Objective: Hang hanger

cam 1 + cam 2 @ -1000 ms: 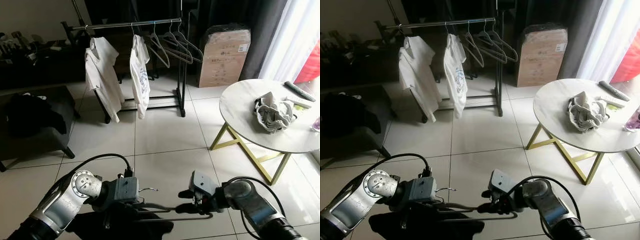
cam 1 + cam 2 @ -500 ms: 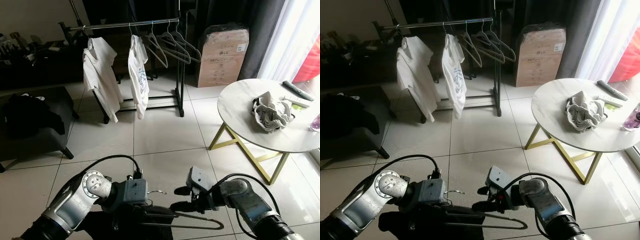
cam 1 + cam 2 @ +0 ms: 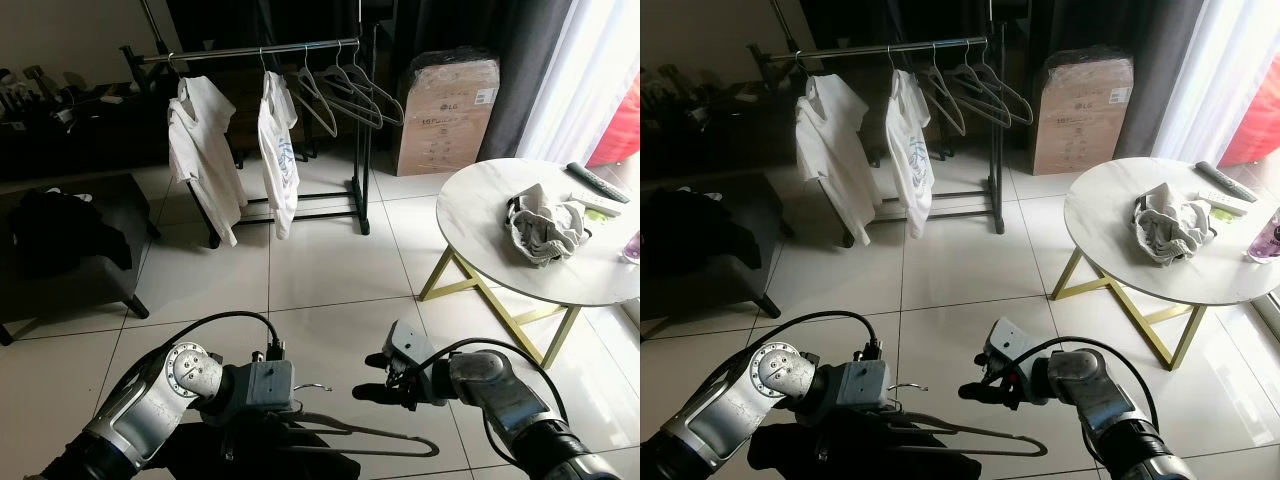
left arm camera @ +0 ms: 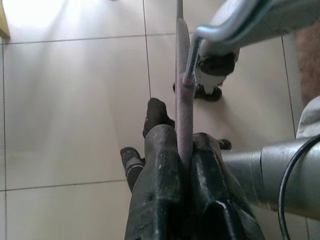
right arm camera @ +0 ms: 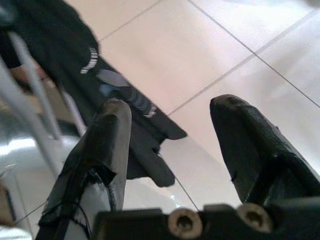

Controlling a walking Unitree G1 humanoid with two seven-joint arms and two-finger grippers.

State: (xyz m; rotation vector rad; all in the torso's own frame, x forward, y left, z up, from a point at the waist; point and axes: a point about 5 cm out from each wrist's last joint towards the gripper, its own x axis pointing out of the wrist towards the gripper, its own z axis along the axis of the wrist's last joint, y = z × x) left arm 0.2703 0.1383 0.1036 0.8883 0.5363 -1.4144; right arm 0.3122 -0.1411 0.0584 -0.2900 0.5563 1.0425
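My left gripper (image 3: 288,414) is shut on the neck of a grey hanger (image 3: 375,437) low in front of me, its small hook (image 3: 312,384) pointing up. A black garment (image 3: 250,462) hangs from the hanger below my arms. In the left wrist view the fingers (image 4: 160,165) clamp the hanger bar (image 4: 183,95). My right gripper (image 3: 364,378) is open, just above and right of the hook, apart from the hanger. Its wrist view shows both fingers (image 5: 107,145) spread, only the left one over the garment (image 5: 75,60). The clothes rack (image 3: 250,48) stands far ahead across the floor.
Two white shirts (image 3: 200,150) and several empty hangers (image 3: 345,85) hang on the rack. A round marble table (image 3: 480,225) with gold legs and a crumpled cloth is at the right. A cardboard box (image 3: 447,110) stands behind it. A dark bench (image 3: 70,265) is at the left.
My right gripper has come off the hanger and moved slightly away. The hanger's right end has dropped and is now carried by the left gripper alone. The camera shifted a little.
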